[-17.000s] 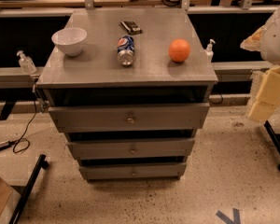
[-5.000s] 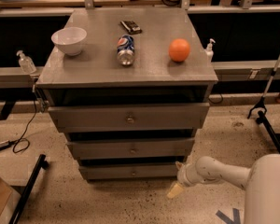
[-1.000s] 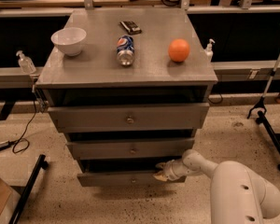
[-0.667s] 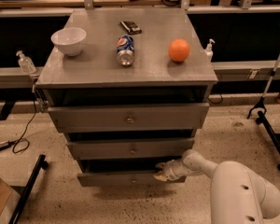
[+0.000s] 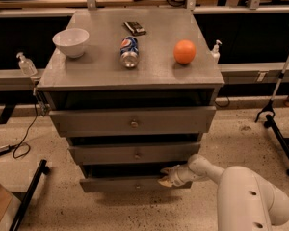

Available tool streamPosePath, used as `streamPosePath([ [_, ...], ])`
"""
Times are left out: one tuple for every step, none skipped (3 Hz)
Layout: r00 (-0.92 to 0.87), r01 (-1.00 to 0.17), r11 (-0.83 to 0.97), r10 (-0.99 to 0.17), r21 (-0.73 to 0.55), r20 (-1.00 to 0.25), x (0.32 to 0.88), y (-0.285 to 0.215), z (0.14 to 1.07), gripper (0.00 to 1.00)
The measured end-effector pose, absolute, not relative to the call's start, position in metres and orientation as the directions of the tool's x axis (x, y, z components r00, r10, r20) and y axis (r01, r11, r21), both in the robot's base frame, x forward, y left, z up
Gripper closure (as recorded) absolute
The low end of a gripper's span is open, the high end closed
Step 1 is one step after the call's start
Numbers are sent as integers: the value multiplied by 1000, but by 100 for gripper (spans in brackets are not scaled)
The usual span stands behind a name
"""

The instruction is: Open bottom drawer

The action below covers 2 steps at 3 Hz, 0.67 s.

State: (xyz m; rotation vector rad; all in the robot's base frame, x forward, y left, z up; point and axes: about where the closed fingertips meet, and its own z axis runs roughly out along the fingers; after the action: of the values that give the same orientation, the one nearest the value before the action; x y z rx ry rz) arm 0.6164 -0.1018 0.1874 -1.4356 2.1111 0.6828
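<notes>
The grey cabinet has three drawers. The bottom drawer (image 5: 120,184) is the narrowest, with a thin flat front, and it stands pulled out a little past the drawer above, with a dark gap over it. My gripper (image 5: 166,177) is at the top right edge of this drawer's front, touching or hooked over its upper rim. My white arm (image 5: 245,196) reaches in from the lower right. The drawer's small centre knob (image 5: 136,187) is just visible, left of the gripper.
The middle drawer (image 5: 135,153) and top drawer (image 5: 132,121) sit above. On the cabinet top lie a white bowl (image 5: 71,41), a can (image 5: 129,51), an orange (image 5: 184,51) and a small dark object (image 5: 134,28). A black stand leg (image 5: 278,129) is right, a black bar (image 5: 31,194) left.
Since one second ago nothing has visibly moved. Compared with five seconds ago, my gripper has moved up-left onto the bottom drawer's edge and the drawer stands slightly pulled out.
</notes>
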Motion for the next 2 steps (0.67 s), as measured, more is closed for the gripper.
streamPosePath([
  [-324, -939, 320, -691, 128, -646, 616, -102, 187, 71],
  [-324, -939, 320, -691, 128, -646, 616, -102, 187, 48],
])
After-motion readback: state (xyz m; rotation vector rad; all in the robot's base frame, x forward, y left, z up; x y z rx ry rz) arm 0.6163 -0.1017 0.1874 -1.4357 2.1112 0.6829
